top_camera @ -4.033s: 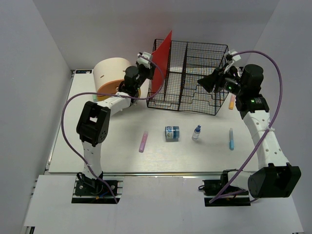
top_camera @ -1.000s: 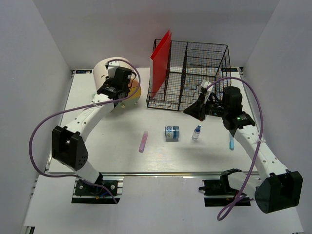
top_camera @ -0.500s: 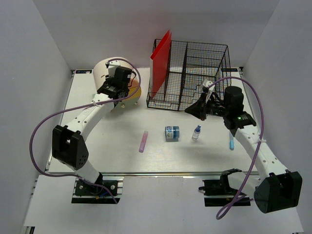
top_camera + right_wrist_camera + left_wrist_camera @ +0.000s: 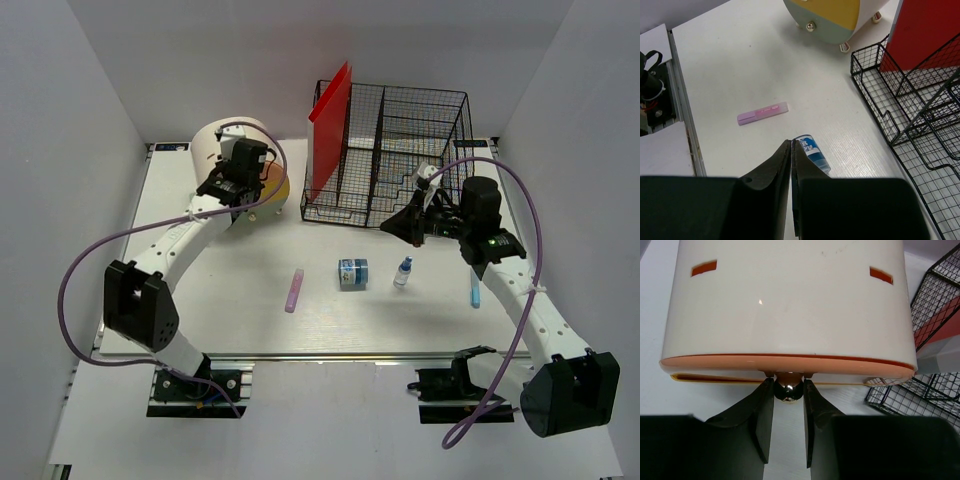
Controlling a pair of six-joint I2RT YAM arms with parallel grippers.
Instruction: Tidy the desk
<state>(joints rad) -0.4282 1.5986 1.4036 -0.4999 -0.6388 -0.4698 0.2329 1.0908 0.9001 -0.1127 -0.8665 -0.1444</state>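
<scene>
The white desk [image 4: 220, 300] carries a cream-and-orange drawer box [image 4: 215, 150] at the back left. In the left wrist view my left gripper [image 4: 788, 391] is shut on the box's shiny round knob [image 4: 788, 385], a finger pressing on each side, just under the orange drawer edge [image 4: 785, 360]. From above, the left gripper [image 4: 233, 188] sits against the box front. My right gripper [image 4: 386, 226] hangs shut and empty above the desk, in front of the black wire basket [image 4: 390, 160]. Its closed tips [image 4: 791, 145] hover over a small blue-and-white tub [image 4: 815, 152].
On the desk lie a pink highlighter [image 4: 294, 290], the blue-and-white tub [image 4: 352, 273], a small blue-capped bottle [image 4: 403, 272] and a blue pen [image 4: 474, 290]. A red folder [image 4: 328, 130] stands in the basket's left slot. A metal rail [image 4: 300, 355] runs along the front edge.
The left gripper's jaws are a little wider than before, now shut on the drawer knob. Both arms have clearly shifted.
</scene>
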